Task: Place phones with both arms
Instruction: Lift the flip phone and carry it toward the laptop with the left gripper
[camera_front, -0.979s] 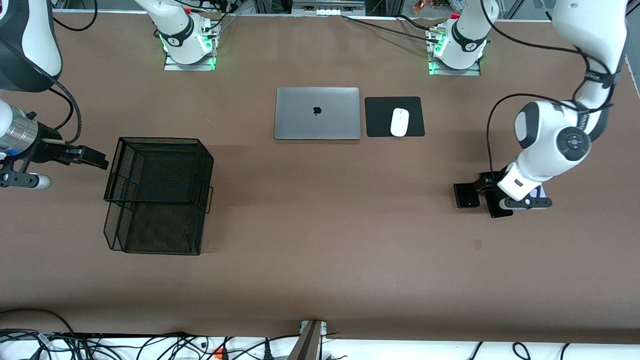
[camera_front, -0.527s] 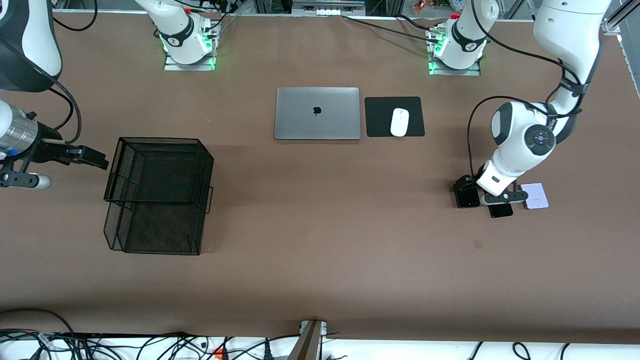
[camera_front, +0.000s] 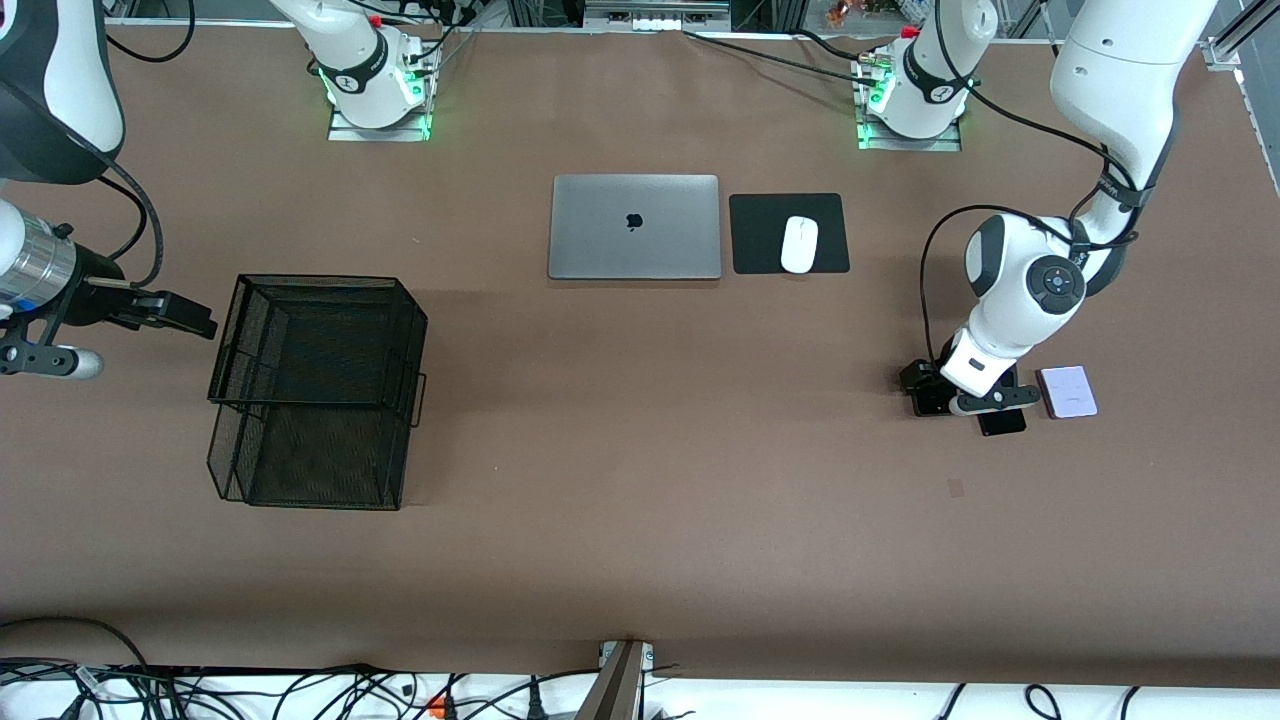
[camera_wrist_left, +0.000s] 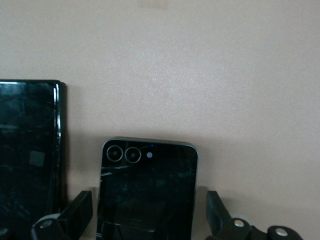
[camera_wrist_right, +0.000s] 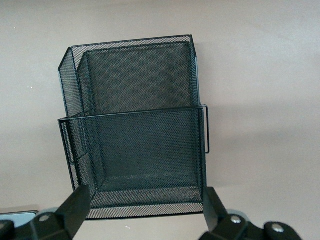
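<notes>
Hovering low at the left arm's end of the brown table, the left gripper sits over the small squarish black phone, fingers spread wide, one on each side of it, not pinching it. That phone lies flat, camera lenses up. Just beside it lies the long black phone, flat, a narrow strip of table between the two. The small squarish pale lavender-white phone lies flat on the table next to the long one, toward the left arm's end, apart from it.

Right gripper waits up in the air just off the black wire-mesh two-tier tray at the right arm's end, fingers spread, holding nothing.

Closed grey laptop and white mouse on a black mouse pad lie farther from the front camera, mid-table, side by side.
</notes>
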